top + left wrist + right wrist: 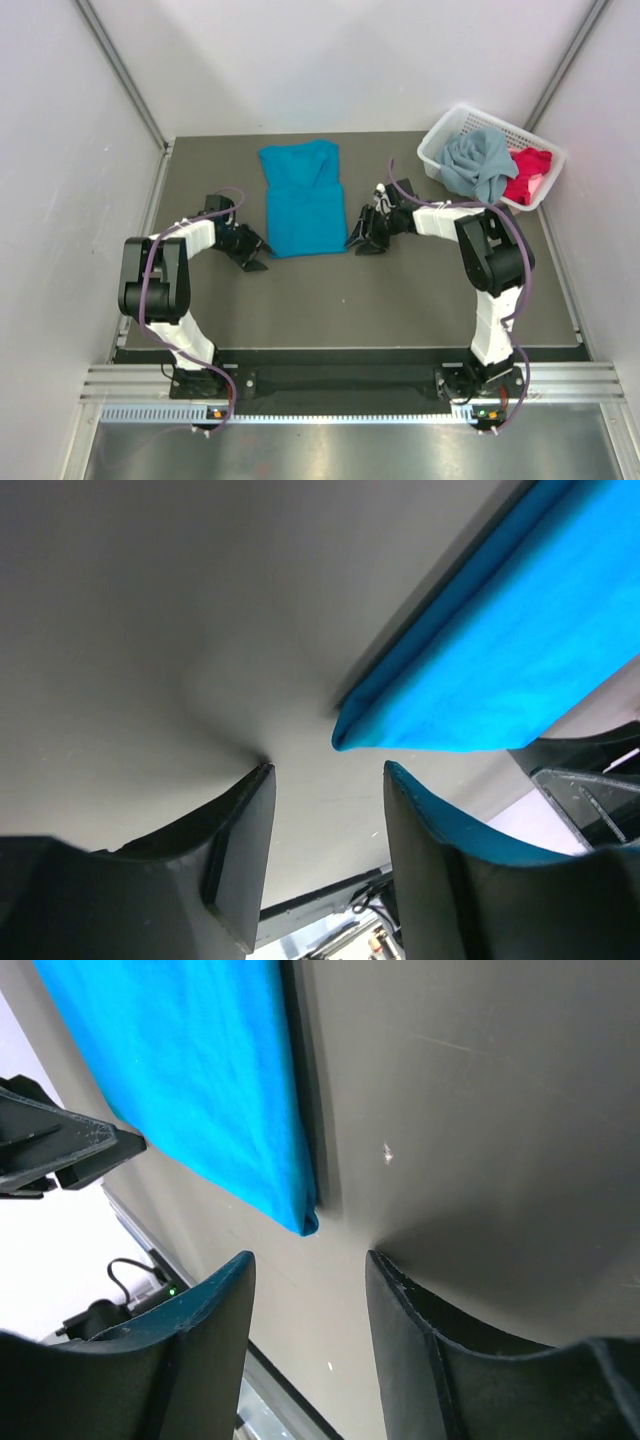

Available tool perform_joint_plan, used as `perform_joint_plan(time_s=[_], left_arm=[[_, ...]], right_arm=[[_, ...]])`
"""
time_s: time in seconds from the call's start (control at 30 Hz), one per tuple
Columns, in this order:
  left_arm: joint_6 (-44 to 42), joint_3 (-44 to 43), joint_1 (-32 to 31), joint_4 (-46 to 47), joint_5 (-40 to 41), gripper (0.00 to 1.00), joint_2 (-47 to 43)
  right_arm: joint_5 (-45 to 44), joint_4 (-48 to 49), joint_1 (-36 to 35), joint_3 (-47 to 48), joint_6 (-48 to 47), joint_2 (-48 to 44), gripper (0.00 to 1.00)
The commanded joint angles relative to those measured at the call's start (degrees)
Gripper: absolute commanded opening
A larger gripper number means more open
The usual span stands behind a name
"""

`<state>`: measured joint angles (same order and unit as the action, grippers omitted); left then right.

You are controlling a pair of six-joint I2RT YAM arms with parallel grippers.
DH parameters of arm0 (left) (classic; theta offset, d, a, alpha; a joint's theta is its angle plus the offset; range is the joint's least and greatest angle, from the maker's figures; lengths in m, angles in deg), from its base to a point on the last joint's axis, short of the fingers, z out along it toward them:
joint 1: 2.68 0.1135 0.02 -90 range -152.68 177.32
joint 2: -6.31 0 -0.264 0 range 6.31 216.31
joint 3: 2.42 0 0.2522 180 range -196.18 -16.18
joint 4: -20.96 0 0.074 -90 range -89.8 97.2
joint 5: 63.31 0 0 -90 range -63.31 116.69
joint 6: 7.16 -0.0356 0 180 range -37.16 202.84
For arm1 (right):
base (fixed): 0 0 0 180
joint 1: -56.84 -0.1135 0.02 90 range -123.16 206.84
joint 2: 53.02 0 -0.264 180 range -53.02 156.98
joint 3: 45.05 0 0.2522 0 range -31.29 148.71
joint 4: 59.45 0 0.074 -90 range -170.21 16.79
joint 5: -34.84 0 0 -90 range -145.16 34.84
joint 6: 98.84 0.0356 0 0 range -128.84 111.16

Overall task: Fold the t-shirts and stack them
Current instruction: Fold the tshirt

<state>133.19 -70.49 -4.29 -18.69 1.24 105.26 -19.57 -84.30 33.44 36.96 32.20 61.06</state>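
A bright teal-blue t-shirt (301, 197) lies partly folded into a long strip on the dark table, collar toward the back. My left gripper (256, 257) stands open just off its near left corner (345, 735), nothing between the jaws (327, 770). Open as well, my right gripper (362, 243) sits just off the near right corner (308, 1222), its jaws (311, 1258) empty. A grey-blue t-shirt (479, 164) and a red-pink t-shirt (527, 175) lie crumpled in the white basket (433, 150).
The basket stands at the table's back right corner. White walls close in the table (400, 300) on three sides. A metal rail (350, 382) runs along the near edge by the arm bases.
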Motion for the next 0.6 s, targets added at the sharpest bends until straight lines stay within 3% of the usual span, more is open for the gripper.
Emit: perform_joint_plan(time_s=[0.0, 0.57], left_arm=[[0.7, -0.6, 0.0, 2.7, 2.9, 0.51, 0.8], [-0.2, -3.2, 0.0, 4.0, 2.7, 0.42, 4.8]], right_arm=[[-2.2, 2.5, -1.8, 0.2, 1.6, 2.0, 0.48], [-5.9, 3.1, -3.1, -0.1, 3.5, 3.1, 0.46]])
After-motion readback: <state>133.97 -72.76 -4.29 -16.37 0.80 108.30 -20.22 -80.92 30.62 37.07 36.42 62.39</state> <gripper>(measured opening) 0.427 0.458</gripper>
